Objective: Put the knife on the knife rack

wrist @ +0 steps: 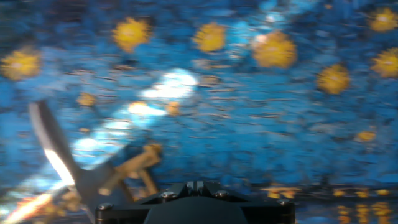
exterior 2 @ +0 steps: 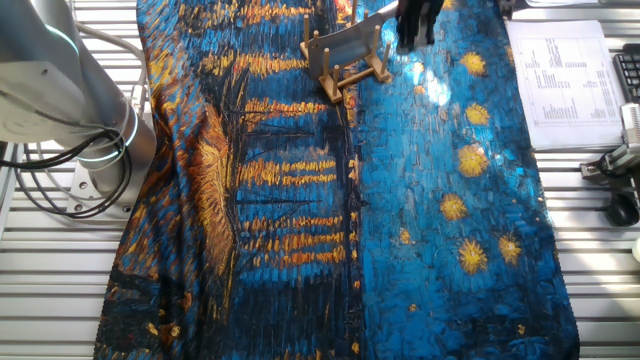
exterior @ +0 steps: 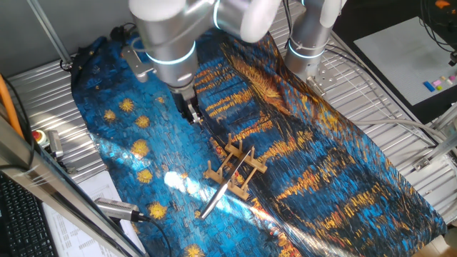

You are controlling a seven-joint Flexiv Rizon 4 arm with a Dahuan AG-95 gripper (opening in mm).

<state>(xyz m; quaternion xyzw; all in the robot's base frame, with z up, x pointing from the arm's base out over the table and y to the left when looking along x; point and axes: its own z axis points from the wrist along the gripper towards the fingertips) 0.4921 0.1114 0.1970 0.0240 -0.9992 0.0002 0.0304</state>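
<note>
We see the knife point(exterior: 227, 187) already slotted in the rack point(exterior: 235, 171), blade tilted; gripper point(exterior: 193, 114) hangs near it holding nothing, finger gap we can't tell; risk we judge: a bump tips rack; other fixed view shows the blade broadside, hand view blurred.

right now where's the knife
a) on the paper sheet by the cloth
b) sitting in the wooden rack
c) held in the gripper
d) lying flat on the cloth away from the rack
b: the knife rests in the knife rack, while the gripper is apart from it, holding nothing.
</note>
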